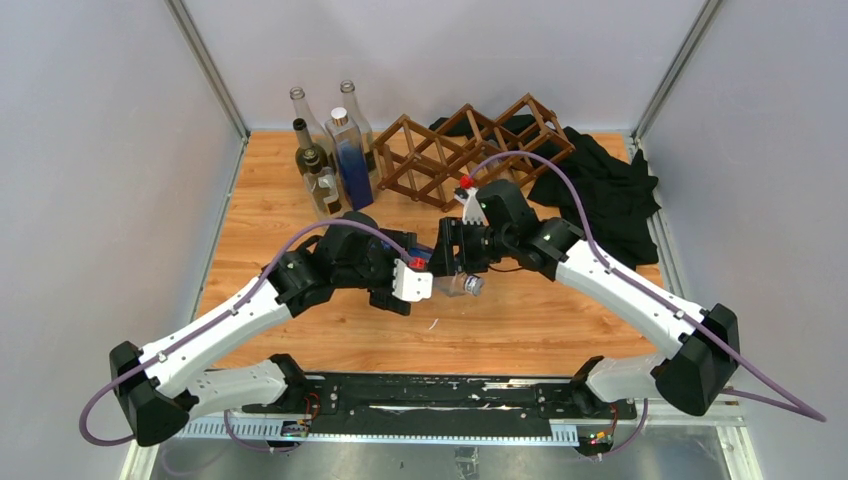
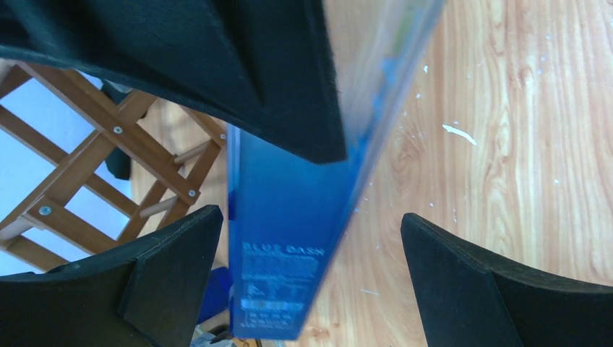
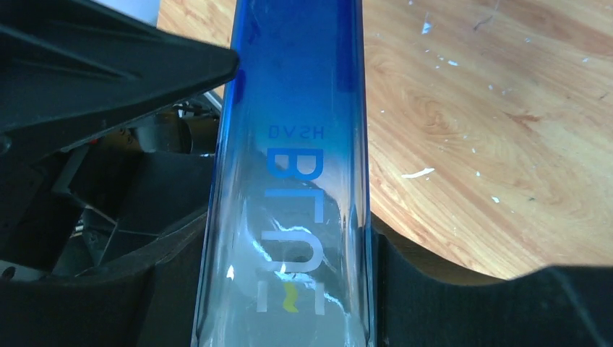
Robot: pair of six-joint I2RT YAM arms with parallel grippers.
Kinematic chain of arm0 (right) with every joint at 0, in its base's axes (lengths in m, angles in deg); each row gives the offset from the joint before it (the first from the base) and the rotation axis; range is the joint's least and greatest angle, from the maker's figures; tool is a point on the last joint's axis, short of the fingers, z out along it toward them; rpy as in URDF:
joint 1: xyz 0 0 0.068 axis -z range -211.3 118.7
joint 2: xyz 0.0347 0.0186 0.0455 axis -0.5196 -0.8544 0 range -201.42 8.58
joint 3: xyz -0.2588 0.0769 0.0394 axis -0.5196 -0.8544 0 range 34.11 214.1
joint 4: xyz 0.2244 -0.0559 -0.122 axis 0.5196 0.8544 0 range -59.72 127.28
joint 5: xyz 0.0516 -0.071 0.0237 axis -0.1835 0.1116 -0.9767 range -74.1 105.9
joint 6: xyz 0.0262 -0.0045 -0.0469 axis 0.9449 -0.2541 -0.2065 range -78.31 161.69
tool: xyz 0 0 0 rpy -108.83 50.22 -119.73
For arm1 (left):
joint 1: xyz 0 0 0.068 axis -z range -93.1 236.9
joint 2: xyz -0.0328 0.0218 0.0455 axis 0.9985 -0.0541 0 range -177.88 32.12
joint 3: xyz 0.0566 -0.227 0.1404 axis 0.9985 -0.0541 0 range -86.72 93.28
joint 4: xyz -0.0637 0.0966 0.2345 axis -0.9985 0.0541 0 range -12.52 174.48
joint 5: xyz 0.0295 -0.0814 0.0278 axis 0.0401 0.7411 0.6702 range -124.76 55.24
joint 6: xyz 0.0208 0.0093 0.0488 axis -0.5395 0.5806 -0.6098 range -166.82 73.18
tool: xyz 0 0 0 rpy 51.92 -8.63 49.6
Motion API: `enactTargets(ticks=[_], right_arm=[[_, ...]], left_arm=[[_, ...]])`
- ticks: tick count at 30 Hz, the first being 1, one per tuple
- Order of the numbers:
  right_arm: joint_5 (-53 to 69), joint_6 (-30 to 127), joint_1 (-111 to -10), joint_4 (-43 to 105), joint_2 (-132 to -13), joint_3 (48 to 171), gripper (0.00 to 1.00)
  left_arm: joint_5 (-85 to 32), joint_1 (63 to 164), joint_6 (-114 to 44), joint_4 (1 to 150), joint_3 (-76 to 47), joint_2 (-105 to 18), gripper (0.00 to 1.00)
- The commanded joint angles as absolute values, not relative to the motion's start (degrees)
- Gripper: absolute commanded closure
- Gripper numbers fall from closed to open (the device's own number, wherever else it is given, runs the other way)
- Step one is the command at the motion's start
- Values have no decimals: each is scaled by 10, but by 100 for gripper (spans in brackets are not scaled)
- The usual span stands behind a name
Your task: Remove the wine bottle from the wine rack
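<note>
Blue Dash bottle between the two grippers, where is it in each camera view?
Top external: bottle at centre, below the wine rack.
Left wrist: bottle mid-frame, slanting down from the top edge.
Right wrist: bottle left of centre, spanning the full height.
Shared landmark: the wooden table under it, in all three.

Top view high, near edge, looking down; wrist views close, both sharing blue bottle (image 2: 278,238), tabletop (image 3: 506,108).
</note>
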State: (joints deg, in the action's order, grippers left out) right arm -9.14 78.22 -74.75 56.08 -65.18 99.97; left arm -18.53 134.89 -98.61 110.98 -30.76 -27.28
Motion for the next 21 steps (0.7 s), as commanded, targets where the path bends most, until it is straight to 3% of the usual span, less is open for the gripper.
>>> enactTargets(ticks=[1,11,15,16,21], right_arm=[[-138,765,-775,502,-647,1063,100],[-152,766,-809,482,-676,1095,100],[-151,764,-811,481,-682,1090,100],[-150,762,-811,482,-682,1090,97],[-132,747,-808,486,-663,1092,50]], left_arm=[[-218,1356,-970,1037,-327,-260,0],[-214,1356,-969,1018,-356,-244,0],[-212,1357,-977,1016,-363,-227,13],[-212,1357,-978,1018,-363,-226,20],[-219,1356,-979,1008,-373,-206,63]])
